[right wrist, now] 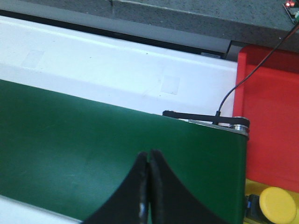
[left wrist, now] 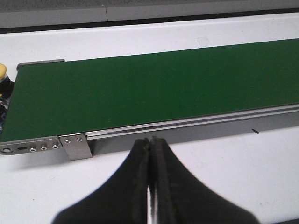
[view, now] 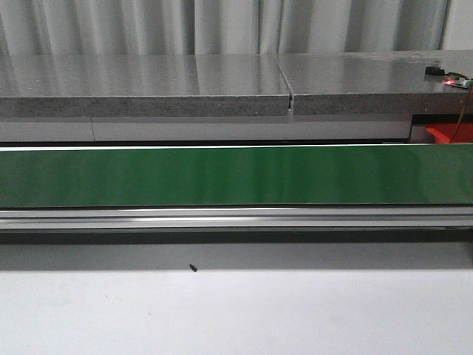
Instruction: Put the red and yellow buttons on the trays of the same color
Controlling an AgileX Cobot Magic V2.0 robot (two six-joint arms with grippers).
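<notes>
Both claws, left (left wrist: 150, 154) and right (right wrist: 149, 161), wait closed and empty beside the bare green belt (view: 236, 176), the red tray (right wrist: 268, 116) positioned at its end to receive buttons.

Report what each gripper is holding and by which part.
Nothing. The left gripper and the right gripper are both shut with nothing between their fingers; no button is on the belt.

conveyor belt (view: 236, 176): was plain dark green
table (view: 236, 310): was white
counter (view: 148, 85): was speckled grey
curtain (view: 222, 26): was pale grey, pleated
tray (right wrist: 266, 116): was red
button (right wrist: 278, 204): was yellow
left gripper (left wrist: 150, 186): was black
right gripper (right wrist: 148, 196): was black
</notes>
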